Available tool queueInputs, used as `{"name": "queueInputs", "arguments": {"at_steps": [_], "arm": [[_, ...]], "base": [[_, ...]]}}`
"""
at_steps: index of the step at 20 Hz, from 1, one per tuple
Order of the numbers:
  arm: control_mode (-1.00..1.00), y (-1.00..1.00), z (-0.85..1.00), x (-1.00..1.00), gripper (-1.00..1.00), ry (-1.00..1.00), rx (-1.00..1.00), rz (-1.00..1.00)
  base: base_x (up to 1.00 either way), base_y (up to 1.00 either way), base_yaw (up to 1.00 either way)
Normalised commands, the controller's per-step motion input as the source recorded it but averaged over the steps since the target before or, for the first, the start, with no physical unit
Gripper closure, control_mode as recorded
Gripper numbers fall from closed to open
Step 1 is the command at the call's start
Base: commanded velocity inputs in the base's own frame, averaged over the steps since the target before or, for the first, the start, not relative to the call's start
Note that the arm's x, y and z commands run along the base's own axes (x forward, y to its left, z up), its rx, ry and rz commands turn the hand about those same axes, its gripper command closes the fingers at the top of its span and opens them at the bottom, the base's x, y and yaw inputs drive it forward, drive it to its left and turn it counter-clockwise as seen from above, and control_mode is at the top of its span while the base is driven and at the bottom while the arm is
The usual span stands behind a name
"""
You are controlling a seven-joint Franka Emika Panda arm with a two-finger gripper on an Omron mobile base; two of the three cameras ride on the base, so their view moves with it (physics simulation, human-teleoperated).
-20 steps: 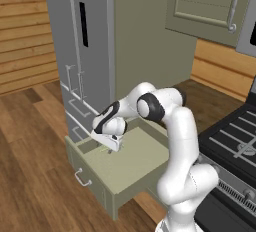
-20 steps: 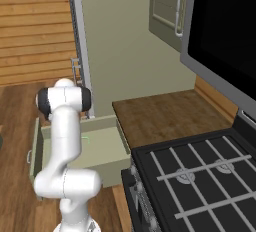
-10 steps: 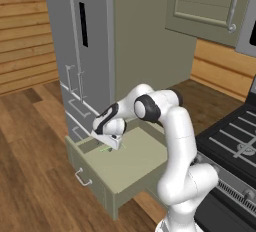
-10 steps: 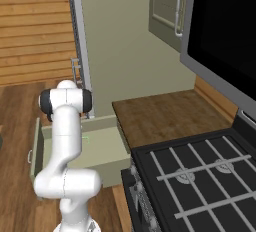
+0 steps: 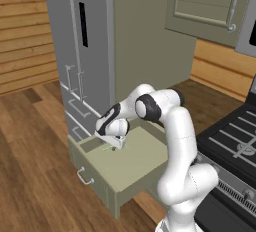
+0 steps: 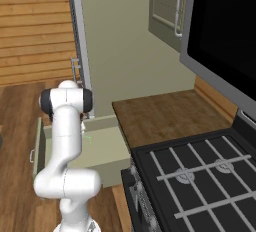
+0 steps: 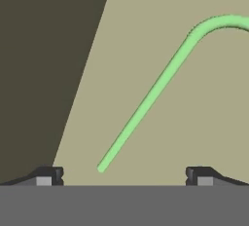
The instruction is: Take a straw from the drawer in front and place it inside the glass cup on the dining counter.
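Observation:
The sage-green drawer (image 5: 127, 163) stands pulled out below the fridge, its silver handle (image 5: 85, 177) on the front panel. On its floor lies the light-green straw (image 7: 155, 91), bent at its far end. In the hand view it runs diagonally, with its near tip between my two fingertips. My gripper (image 5: 116, 145) hangs low inside the drawer, open, right over the straw (image 5: 109, 148). In the right base view the arm hides the gripper, and a speck of the straw (image 6: 87, 137) shows on the drawer (image 6: 100, 148) floor. The glass cup and dining counter are out of view.
The grey fridge (image 5: 82, 51) with its drawers rises just behind the open drawer. A wood countertop (image 6: 160, 116) and a black stove (image 6: 200, 171) lie to the right. A dark shadowed strip (image 7: 44, 74) of the drawer's inner wall shows to the left of the straw.
The gripper has shifted slightly to the right. The base has not moved, but the drawer has slid in slightly.

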Motion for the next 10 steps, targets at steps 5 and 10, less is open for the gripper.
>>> {"name": "queueInputs", "arguments": {"at_steps": [5, 10], "arm": [[-1.0, -0.43, 0.0, 0.0, -1.0, 0.0, 0.0, 0.0], [-1.0, -0.29, 0.0, 0.06, -1.0, 0.0, 0.0, 0.0]], "base": [[0.0, 0.0, 0.0], [0.0, 0.0, 0.0]]}}
